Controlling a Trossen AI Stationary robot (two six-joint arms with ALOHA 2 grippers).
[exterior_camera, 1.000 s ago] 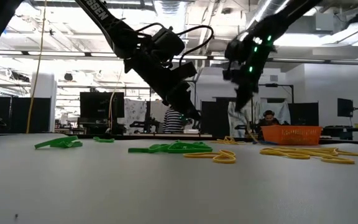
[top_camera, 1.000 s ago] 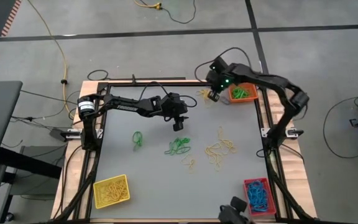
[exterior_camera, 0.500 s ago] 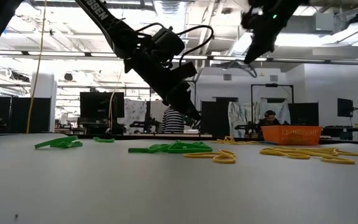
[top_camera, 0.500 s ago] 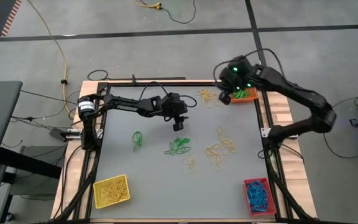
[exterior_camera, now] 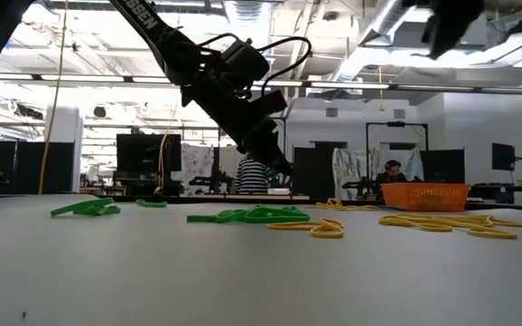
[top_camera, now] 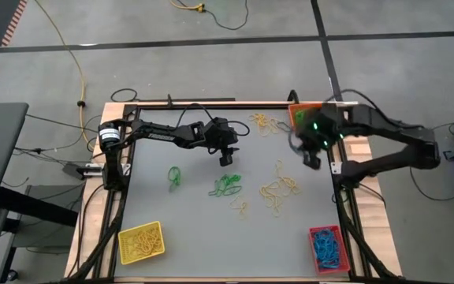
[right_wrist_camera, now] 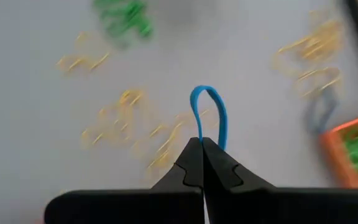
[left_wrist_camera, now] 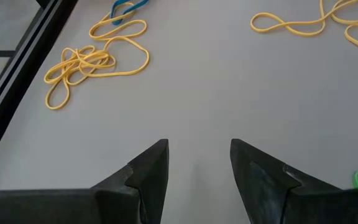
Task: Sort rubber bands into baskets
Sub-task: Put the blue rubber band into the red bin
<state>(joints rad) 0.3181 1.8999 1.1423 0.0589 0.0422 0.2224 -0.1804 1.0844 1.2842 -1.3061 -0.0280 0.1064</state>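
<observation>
My right gripper (right_wrist_camera: pixel 202 144) is shut on a blue rubber band (right_wrist_camera: pixel 209 112) high above the table's right side (top_camera: pixel 311 162), near the orange basket (top_camera: pixel 299 118) of green bands. My left gripper (left_wrist_camera: pixel 199 152) stands open and holds nothing over the table's middle (top_camera: pixel 225 158). Green bands (top_camera: pixel 227 185) and yellow bands (top_camera: pixel 280 189) lie loose on the table. The yellow basket (top_camera: pixel 141 241) stands at the near left. At the near right is the red basket (top_camera: pixel 327 247), which holds blue bands. My right gripper pinches one end of the blue band's loop (right_wrist_camera: pixel 201 134) between its two fingertips. The fingers slant down from above. The rest of the loop sticks out past the tips, lifted clear of the table.
More yellow bands (left_wrist_camera: pixel 92 59) and a blue one (left_wrist_camera: pixel 126 7) lie near the far edge. A single green band (top_camera: pixel 174 175) lies left of the middle. A dark frame (top_camera: pixel 124 197) borders the table.
My right gripper has risen from beside the orange basket and swung toward the table's right and near edges, staying shut on the blue band. In the low view it has climbed to the picture's top.
</observation>
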